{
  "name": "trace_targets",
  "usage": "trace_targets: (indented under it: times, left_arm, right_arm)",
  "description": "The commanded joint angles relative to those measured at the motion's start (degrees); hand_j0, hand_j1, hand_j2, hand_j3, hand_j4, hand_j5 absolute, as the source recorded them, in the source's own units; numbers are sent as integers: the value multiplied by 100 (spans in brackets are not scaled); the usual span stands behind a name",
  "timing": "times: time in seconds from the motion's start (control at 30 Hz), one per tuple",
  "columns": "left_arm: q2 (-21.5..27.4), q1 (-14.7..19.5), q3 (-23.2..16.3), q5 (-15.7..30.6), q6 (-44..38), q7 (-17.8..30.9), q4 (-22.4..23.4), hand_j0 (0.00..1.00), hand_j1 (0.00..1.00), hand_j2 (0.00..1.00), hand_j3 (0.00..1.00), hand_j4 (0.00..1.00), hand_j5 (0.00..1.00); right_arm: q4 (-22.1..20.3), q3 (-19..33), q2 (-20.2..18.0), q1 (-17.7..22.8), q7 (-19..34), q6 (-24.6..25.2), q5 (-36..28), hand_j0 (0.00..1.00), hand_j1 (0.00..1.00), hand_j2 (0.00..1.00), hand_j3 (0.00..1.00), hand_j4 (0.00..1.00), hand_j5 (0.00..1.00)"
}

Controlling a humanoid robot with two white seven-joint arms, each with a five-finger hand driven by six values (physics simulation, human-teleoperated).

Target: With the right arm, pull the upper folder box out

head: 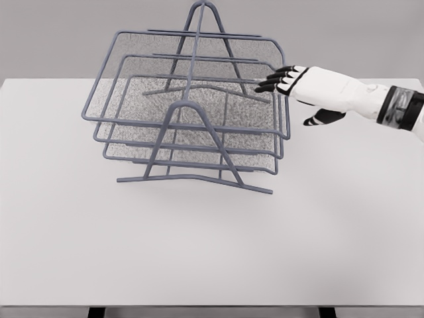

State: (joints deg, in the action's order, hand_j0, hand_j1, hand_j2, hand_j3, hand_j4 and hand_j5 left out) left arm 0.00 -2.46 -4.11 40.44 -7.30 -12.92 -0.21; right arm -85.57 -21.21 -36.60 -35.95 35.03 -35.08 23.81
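While the right hand (pixel 311 89) reaches in from the right with fingers extended and loosely spread, holding nothing, its dark fingertips (pixel 273 81) sit at the right rim of the upper folder box (pixel 192 59). That box is the top 1 of 3 mesh trays in a grey wire rack (pixel 199 142). Risk: a shallow fingertip hold could slip off the thin rim, or the pull could drag the light rack. White table (pixel 212 252), plain grey backdrop.

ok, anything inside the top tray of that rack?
Nothing lies in the top tray; through its mesh only the lower trays show. The right hand reaches its right rim, fingers extended; actual contact is unclear.
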Motion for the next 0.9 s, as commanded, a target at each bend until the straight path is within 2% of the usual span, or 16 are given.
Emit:
trace_targets:
  times: [0.0, 0.33, 0.47, 0.67, 0.77, 0.87]
  left_arm:
    - [0, 0, -2, -1, 0, -8, 3, 100, 100, 100, 100, 100, 100]
    - [0, 0, -2, -1, 9, -8, 3, 100, 100, 100, 100, 100, 100]
    - [0, 0, -2, -1, 0, 0, 3, 100, 100, 100, 100, 100, 100]
    - [0, 0, -2, -1, 0, 0, -5, 100, 100, 100, 100, 100, 100]
    - [0, 0, -2, -1, 0, 0, 3, 100, 100, 100, 100, 100, 100]
    - [0, 0, -2, -1, 0, 0, 3, 100, 100, 100, 100, 100, 100]
  right_arm:
    - [5, -50, -41, 9, -3, 8, -34, 100, 100, 100, 100, 100, 100]
    - [23, -191, -40, 466, -3, 8, -17, 100, 100, 100, 100, 100, 100]
    - [41, -120, -533, 475, -3, 8, -26, 100, 100, 100, 100, 100, 100]
    - [190, -24, -867, 571, -3, 8, -43, 100, 100, 100, 100, 100, 100]
    - [208, 609, -1121, 1134, -3, 8, -43, 100, 100, 100, 100, 100, 100]
    - [208, 864, -1385, 1318, -3, 8, -87, 100, 100, 100, 100, 100, 100]
